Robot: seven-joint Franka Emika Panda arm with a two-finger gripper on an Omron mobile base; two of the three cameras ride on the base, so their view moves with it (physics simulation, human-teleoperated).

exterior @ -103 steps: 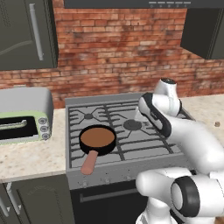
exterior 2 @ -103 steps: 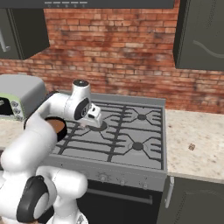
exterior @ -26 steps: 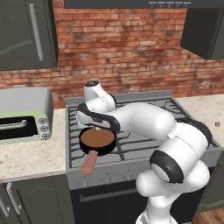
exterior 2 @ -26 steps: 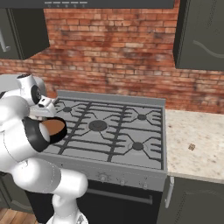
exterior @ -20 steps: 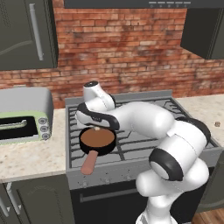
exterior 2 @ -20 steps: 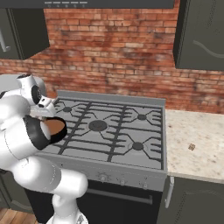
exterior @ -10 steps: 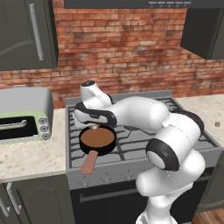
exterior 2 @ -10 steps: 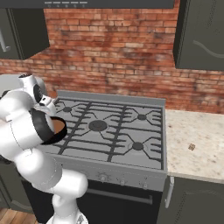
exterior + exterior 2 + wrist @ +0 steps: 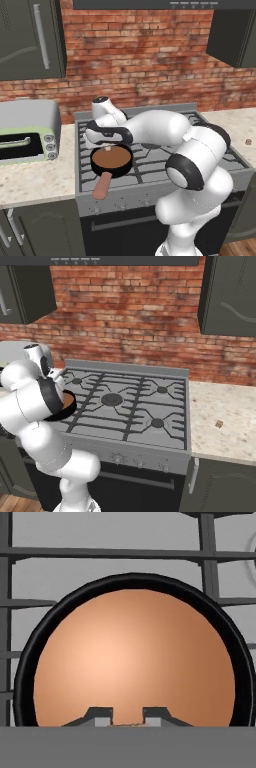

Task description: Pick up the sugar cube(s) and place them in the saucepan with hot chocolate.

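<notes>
The pincer (image 9: 128, 716) hangs over the saucepan (image 9: 111, 160) of hot chocolate on the stove (image 9: 150, 165), clamped on a small sugar cube (image 9: 128, 723) between its tips.

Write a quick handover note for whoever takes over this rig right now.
The end effector is shut on a sugar cube, directly above the saucepan on the stove's front left burner.
Done: cube picked up and brought over the hot chocolate.
Left: open and drop it in. A second small brown cube lies on the counter right of the stove; probably fetch it next.
</notes>
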